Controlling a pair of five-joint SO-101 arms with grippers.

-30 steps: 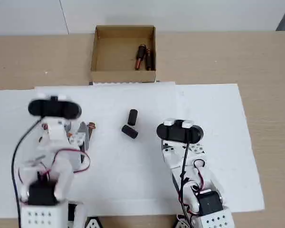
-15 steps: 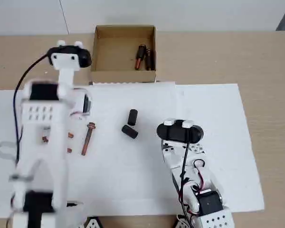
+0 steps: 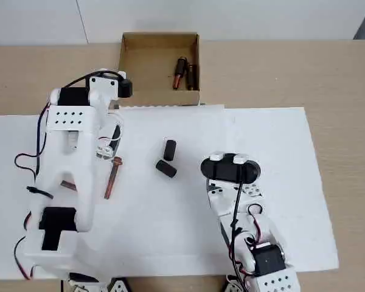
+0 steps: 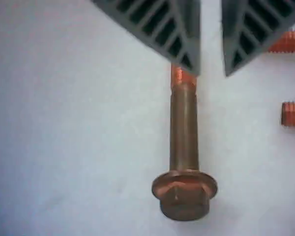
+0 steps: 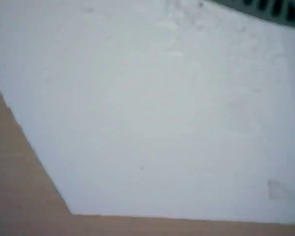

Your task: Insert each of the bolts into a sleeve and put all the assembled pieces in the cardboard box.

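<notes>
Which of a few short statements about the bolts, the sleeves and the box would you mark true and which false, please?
1. The cardboard box holds assembled pieces. True.
2. Both black sleeves lie inside the box. False: the black sleeves lie on the white paper, outside the box.
3. The left gripper is shut on a bolt. False: the left gripper is open above the threaded end of the bolt, which lies flat on the paper.
4. In the high view, that bolt's head points toward the box. True.
</notes>
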